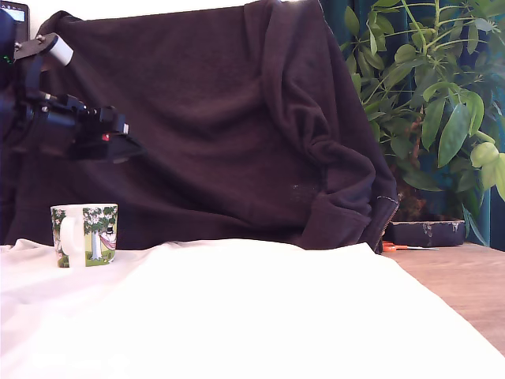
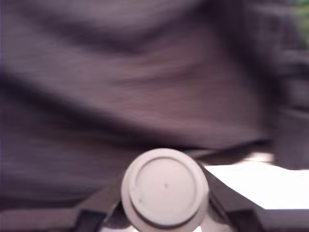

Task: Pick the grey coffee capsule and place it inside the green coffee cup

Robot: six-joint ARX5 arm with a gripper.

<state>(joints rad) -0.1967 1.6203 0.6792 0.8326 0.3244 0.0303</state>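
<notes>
Across the tabletop lies a white cloth (image 1: 260, 316), rumpled at its far edge. At the exterior view's right it ends, and bare wooden table (image 1: 465, 284) shows beyond. Behind it hangs a dark brown blanket (image 1: 237, 126), draped in heavy folds and filling most of the backdrop. A leafy green plant (image 1: 434, 87) stands at the exterior view's right.

The green coffee cup (image 1: 84, 234) sits upright on the cloth at the exterior view's far left, close to the blanket, its white handle turned toward the camera. Well above it hangs the gripper (image 1: 125, 148) on the dark arm, its tip a little to the right of the cup's rim. In the wrist view the grey coffee capsule (image 2: 165, 188) shows as a pale round disc, flat face to the lens, pinched between the dark fingers (image 2: 94, 209) — one on either side of it. That view is blurred, with only blanket and a wedge of cloth behind the capsule. In the exterior view the capsule itself cannot be made out against the dark arm.

On the wood, well apart from the cup, a dark box (image 1: 426, 233) rests beside the blanket's hem, with orange-handled scissors (image 1: 398, 247) just in front of it. Between the cup and the wood the cloth runs on as a broad plain stretch — the blanket closes off the far side.
</notes>
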